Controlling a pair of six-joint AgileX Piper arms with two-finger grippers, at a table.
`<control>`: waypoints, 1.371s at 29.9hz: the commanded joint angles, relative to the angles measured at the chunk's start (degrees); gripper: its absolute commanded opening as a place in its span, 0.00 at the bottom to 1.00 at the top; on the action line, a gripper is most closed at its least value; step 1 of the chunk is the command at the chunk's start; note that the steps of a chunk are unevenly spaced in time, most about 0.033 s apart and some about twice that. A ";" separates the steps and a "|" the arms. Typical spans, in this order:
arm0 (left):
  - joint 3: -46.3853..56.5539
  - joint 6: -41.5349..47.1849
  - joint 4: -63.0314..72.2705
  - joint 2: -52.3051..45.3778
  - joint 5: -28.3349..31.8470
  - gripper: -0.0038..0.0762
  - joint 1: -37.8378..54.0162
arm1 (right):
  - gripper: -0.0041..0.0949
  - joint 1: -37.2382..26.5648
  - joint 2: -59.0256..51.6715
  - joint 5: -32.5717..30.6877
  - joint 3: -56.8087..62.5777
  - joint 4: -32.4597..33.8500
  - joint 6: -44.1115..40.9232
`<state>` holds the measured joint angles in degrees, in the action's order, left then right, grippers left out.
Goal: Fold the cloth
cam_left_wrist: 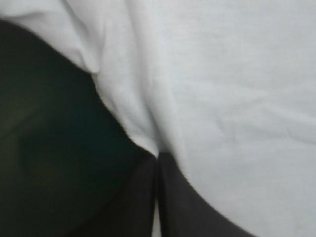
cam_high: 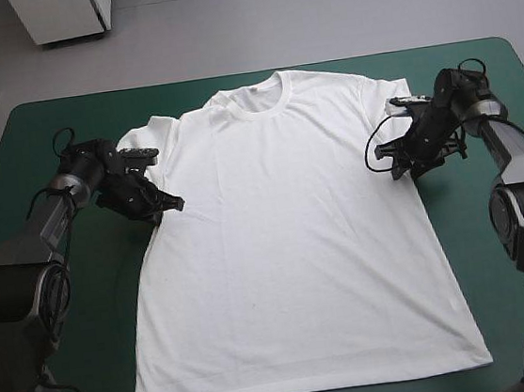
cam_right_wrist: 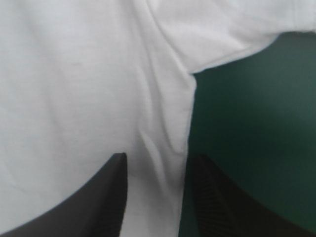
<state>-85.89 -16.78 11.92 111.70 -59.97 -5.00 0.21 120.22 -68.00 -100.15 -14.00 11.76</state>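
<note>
the white t-shirt (cam_high: 287, 250) lay spread flat on the teal-green table (cam_high: 37, 136), collar toward the far edge. the left pincer (cam_high: 172, 204) was clamped together on the t-shirt's side edge just under a sleeve (cam_high: 147, 138), a sliver of white between its black fingers (cam_left_wrist: 187, 207). the right pincer (cam_high: 387, 170) stood apart, its fingers straddling the opposite side edge, cloth ahead of it.

High view looks down from behind; 2 wrist views near the T-shirt (cam_high: 287, 250).
</note>
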 commanded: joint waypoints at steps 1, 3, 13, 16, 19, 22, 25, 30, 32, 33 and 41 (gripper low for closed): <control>-0.66 0.04 1.60 -1.81 -0.90 0.04 -0.62 | 0.24 -0.12 -0.92 -1.87 -0.60 -1.67 0.63; -0.66 0.04 1.63 -1.81 -0.80 0.04 -0.62 | 0.12 -0.01 -0.92 -1.87 -0.60 -2.69 0.63; -0.91 -0.04 -1.26 -2.75 -0.76 0.04 -0.50 | 0.03 -0.01 -1.48 -1.87 -0.60 -6.35 1.26; -2.32 -0.04 -1.83 -3.77 -1.37 0.04 -0.50 | 0.03 -0.01 -3.21 -1.87 -0.60 -6.32 1.26; -4.27 -0.04 -2.33 -5.39 -2.25 0.04 -0.50 | 0.03 -0.01 -5.60 -1.77 -0.60 -5.44 1.26; -6.85 0.58 -3.53 -7.22 -4.15 0.04 -0.50 | 0.03 -0.12 -8.45 -1.77 -0.60 -4.88 1.26; -8.64 0.98 -3.78 -9.39 -5.88 0.04 -0.50 | 0.03 -0.12 -11.59 -1.77 -0.60 -4.53 1.16; -8.91 1.41 -3.90 -15.11 -7.34 0.04 -0.50 | 0.03 -0.66 -17.95 -1.77 -0.60 -3.36 0.64; -8.91 1.30 -4.24 -17.76 -8.03 0.04 -0.50 | 0.03 -1.29 -20.46 -1.77 -0.60 -3.36 0.36; -8.91 1.30 -4.64 -19.42 -8.14 0.04 -0.50 | 0.03 -1.80 -21.86 -1.77 -0.60 -3.36 0.36; -15.11 1.49 -7.67 -30.60 -6.55 0.04 -0.50 | 0.03 -5.84 -30.60 -1.46 -0.60 -5.72 -0.06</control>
<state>-96.45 -15.82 4.51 86.27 -69.58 -5.23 -4.33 94.63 -70.96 -99.45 -17.68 11.74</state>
